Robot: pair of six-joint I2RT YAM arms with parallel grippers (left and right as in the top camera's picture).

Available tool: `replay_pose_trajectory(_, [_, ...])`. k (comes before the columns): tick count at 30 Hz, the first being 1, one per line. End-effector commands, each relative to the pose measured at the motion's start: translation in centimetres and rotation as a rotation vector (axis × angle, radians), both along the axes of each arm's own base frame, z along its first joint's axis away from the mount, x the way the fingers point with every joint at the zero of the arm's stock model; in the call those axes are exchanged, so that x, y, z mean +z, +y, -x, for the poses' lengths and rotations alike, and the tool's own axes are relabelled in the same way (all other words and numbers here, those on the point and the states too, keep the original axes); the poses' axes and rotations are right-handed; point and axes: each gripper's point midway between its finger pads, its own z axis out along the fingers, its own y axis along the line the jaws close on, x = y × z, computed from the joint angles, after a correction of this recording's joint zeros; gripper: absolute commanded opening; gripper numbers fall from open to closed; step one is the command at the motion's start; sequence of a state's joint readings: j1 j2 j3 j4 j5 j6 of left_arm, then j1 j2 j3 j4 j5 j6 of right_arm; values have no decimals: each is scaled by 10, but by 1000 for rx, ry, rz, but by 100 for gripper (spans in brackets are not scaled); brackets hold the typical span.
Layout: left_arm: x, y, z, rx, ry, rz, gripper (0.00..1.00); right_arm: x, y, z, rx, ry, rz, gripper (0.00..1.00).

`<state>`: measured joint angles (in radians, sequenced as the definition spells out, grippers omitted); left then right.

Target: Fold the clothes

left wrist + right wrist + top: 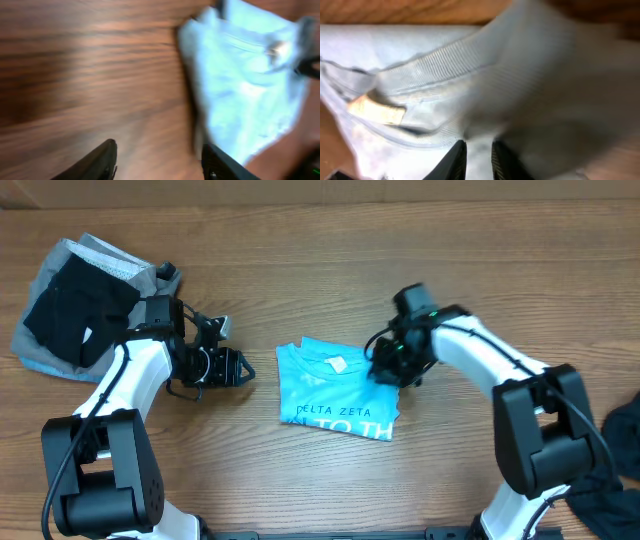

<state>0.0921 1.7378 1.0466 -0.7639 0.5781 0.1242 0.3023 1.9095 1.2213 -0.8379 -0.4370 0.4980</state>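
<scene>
Table (300, 240), wood grain, carries everything. T-shirt (338, 388), light blue, lies mid-table, already folded to a compact rectangle, print up, collar twd far edge. Pile of black + grey garments (75, 305) sits by far-left corner, well apart from the shirt. Another dark garment (622, 442) lies at the right edge.

Left gripper (240, 368) hovers just beside shirt's left edge. Its fingers are spread, w/ only bare wood btwn them in the wrist view. Right gripper (382, 368) is at shirt's right edge near the collar. Its fingers (455, 160) are nearly pressed together w/ blue cloth beyond the gap. Looks to be holding nothing, tho blur leaves some doubt.

Step in hand, prob. squaring up or a last fold-over. To do it well:
- Grab top layers only, not the whole stack.
- Lift low and carry the edge straight across so corners meet.
- Use the free left arm to pin the opposite edge so the bundle doesn't slide on smooth wood.
- Let go only once the cloth lies flat.

Writing: dark lettering (335, 411) reads "DELTA ZETA". A bigger line (345, 426) below is cut off by the fold, "TO TH" legible. Small pale tag (337, 364) at the collar is too small to read.
</scene>
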Motion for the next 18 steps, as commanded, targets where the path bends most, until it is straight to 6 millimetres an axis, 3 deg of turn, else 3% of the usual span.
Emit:
replay_pose_trajectory(1, [18, -29, 9, -59, 12, 175, 56, 33, 12, -3, 118, -38, -108, 25])
replay_pose_trajectory(4, [16, -41, 26, -87, 74, 185, 50, 41, 10, 21, 120, 60, -100, 24])
replay_pose_trajectory(8, [5, -61, 47, -157, 121, 177, 49, 34, 17, 50, 155, 150, -94, 24])
replay_pose_trajectory(10, [-2, -75, 58, -208, 128, 172, 49, 24, 24, 64, 163, 181, -86, 17])
replay_pose_trajectory(13, [-11, -87, 67, -254, 129, 139, 50, 7, 32, 80, 117, 230, -77, 15])
replay_pose_trajectory(15, [-24, -82, 71, -244, 149, 47, 49, -4, 34, 85, 81, 244, -72, 14])
replay_pose_trajectory(17, [-33, -77, 73, -233, 160, -28, 43, -14, 32, 87, 40, 253, -69, 14])
replay_pose_trajectory(18, [-35, -78, 73, -242, 152, -38, 30, -21, 32, 88, 11, 255, -68, 14])
